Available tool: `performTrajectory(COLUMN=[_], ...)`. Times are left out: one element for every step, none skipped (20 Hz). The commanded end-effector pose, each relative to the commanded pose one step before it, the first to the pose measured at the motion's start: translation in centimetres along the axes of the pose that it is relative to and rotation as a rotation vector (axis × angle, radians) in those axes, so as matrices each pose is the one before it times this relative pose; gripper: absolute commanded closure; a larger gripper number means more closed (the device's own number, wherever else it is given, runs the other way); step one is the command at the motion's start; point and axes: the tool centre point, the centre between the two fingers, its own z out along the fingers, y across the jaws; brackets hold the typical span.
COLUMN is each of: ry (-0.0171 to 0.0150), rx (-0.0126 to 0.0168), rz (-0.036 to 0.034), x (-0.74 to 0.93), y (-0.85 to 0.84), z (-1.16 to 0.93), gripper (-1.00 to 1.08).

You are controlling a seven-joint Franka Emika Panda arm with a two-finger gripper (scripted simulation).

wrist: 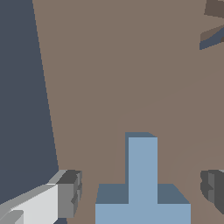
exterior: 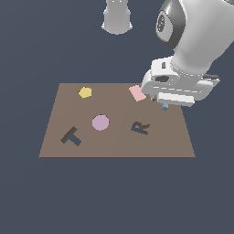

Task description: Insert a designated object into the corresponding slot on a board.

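Observation:
The light-blue T-shaped block [wrist: 142, 175] lies flat on the brown board [exterior: 119, 146], near its far edge at the exterior view's right. In the exterior view only a small blue bit of the block [exterior: 165, 106] shows under the hand. My gripper [wrist: 142, 192] is low over the block, also seen in the exterior view [exterior: 164, 104]. It is open, with one finger on each side of the T's crossbar and a small gap on both sides. The dark T-shaped slot [exterior: 71, 136] is at the board's near corner at the exterior view's left, apart from the block.
On the board are a yellow pentagon [exterior: 85, 92], a pink rectangular piece [exterior: 137, 93] next to my hand, a lilac octagon [exterior: 100, 122] and a dark R-shaped recess [exterior: 140, 128]. The arm's base [exterior: 117, 18] stands behind the board. A dark floor [wrist: 22, 87] surrounds the board.

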Motion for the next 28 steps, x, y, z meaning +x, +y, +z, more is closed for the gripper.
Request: performTrajectory(ry=[-0.00073, 0.00017, 0.00000, 0.00018, 0.00000, 0.00000, 0.00000, 0.00000, 0.00000, 0.00000, 0.00000, 0.00000, 0.00000, 0.00000, 0.00000, 0.00000, 0.00000, 0.00000, 0.00000, 0.00000, -0.00064, -0.00007, 0.00000, 0.00000, 0.00000, 0.00000, 0.00000, 0.00000], rx=[-0.00060, -0.00003, 0.00000, -0.00003, 0.00000, 0.00000, 0.00000, 0.00000, 0.00000, 0.00000, 0.00000, 0.00000, 0.00000, 0.00000, 0.00000, 0.00000, 0.00000, 0.00000, 0.00000, 0.00000, -0.00025, -0.00003, 0.00000, 0.00000, 0.00000, 0.00000, 0.00000, 0.00000], rz=[0.00101, 0.00046, 0.00000, 0.00045, 0.00000, 0.00000, 0.00000, 0.00000, 0.00000, 0.00000, 0.00000, 0.00000, 0.00000, 0.00000, 0.00000, 0.00000, 0.00000, 0.00000, 0.00000, 0.00000, 0.00002, -0.00048, -0.00138, -0.00244, -0.00335, -0.00428, -0.00524, -0.00620], x=[-0.012, 0.010, -0.002, 0.010, 0.000, 0.000, 0.000, 0.000, 0.000, 0.000, 0.000, 0.000, 0.000, 0.000, 0.000, -0.007, 0.006, 0.016, 0.016, 0.005, -0.036, -0.001, -0.001, -0.005, -0.004, -0.005, -0.006, -0.007], y=[-0.007, -0.001, -0.017, 0.014, -0.003, 0.000, 0.000, 0.000, 0.000, 0.000, 0.000, 0.000, 0.000, 0.000, 0.000, 0.001, -0.003, -0.009, -0.008, -0.003, 0.020, 0.016, 0.051, 0.078, 0.113, 0.146, 0.178, 0.209], z=[0.792, 0.236, 0.175, 0.096, 0.035, 0.000, 0.000, 0.000, 0.000, 0.000, 0.000, 0.000, 0.000, 0.000, 0.000, -0.011, -0.063, -0.188, -0.188, -0.063, 0.191, 0.004, -0.001, -0.002, -0.002, -0.003, -0.003, -0.004], gripper=[-0.92, -0.92, -0.92, -0.92, -0.92, 1.08, 1.08, 1.08, 1.08, 1.08, 1.08, 1.08, 1.08, 1.08, 1.08, 1.08, 1.08, 1.08, 1.08, 1.08, 1.08, 1.08, 1.08, 1.08, 1.08, 1.08, 1.08, 1.08])
